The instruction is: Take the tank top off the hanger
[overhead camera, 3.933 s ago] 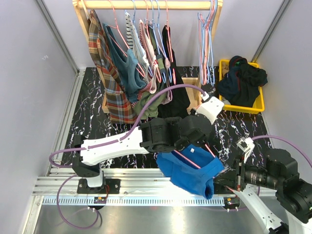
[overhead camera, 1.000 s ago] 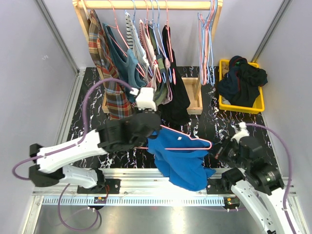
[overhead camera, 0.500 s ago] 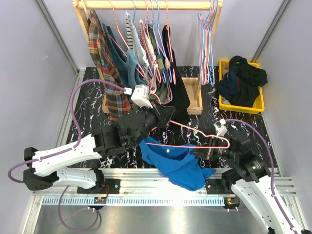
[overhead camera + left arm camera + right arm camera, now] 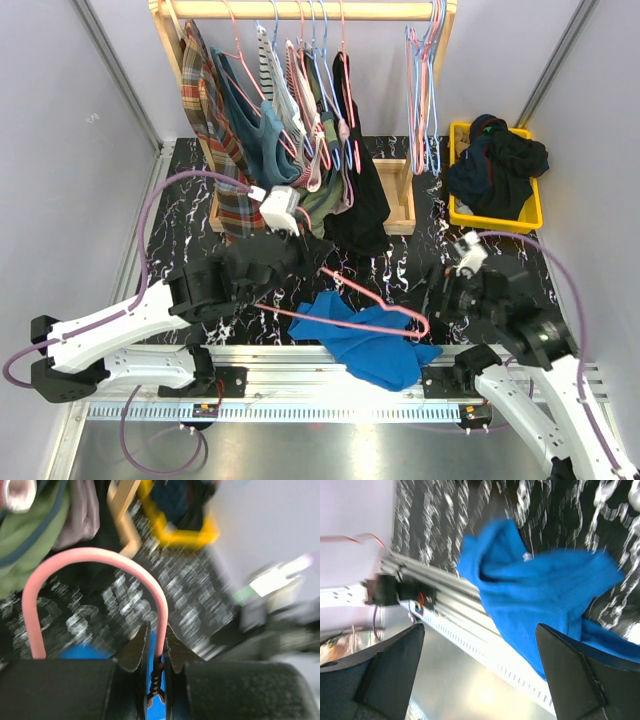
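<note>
Holding dark clothes (image 4: 497,165), yellow bin (image 4: 495,226) sits R of blue tank top (image 4: 375,355).

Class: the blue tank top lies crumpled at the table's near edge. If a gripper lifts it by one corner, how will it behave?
Probably floppy: the blue tank top lies in soft folds and sags over the rail, so it should dangle, not hold shape. Likely light, as the fabric looks thin. It might snag on the pink hanger crossing it.
</note>
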### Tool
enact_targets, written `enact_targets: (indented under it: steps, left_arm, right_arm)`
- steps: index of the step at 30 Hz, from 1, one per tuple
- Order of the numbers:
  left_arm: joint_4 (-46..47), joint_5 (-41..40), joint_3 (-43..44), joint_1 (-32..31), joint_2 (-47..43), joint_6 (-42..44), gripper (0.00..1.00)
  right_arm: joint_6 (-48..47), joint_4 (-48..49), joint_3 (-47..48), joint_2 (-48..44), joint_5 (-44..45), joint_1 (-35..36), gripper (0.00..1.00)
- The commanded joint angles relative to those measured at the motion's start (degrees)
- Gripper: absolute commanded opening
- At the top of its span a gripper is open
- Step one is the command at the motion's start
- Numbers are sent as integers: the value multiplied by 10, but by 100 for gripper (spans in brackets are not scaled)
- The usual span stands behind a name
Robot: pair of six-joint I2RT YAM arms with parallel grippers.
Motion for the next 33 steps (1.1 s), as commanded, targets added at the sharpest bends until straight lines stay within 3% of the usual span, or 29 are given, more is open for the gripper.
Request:
enact_targets:
  steps: [1,7,12,15,21,26,33]
  left_arm:
    - [-132,32,11,0,-3,46,0]
    - [-198,58,6,11,-13,74,0]
    - [-180,83,3,41,-4,85,0]
    - [-171,101,17,48,38,98,0]
    - [-156,141,44,54,81,111,0]
    - [-141,168,56,63,93,114,0]
    - [-146,176,116,72,144,124,0]
  right_arm:
    - [-38,-65,108,4,80,-2,100]
    - [-88,-122,192,33,96,-2,100]
    - [-125,-58,139,20,-185,-2,99]
    - [-129,-32,113,11,-252,-2,97]
    - [-164,-56,125,18,-298,-1,96]
    - [-155,-29,81,19,-315,2,93]
    - [-167,-23,71,65,-267,54,92]
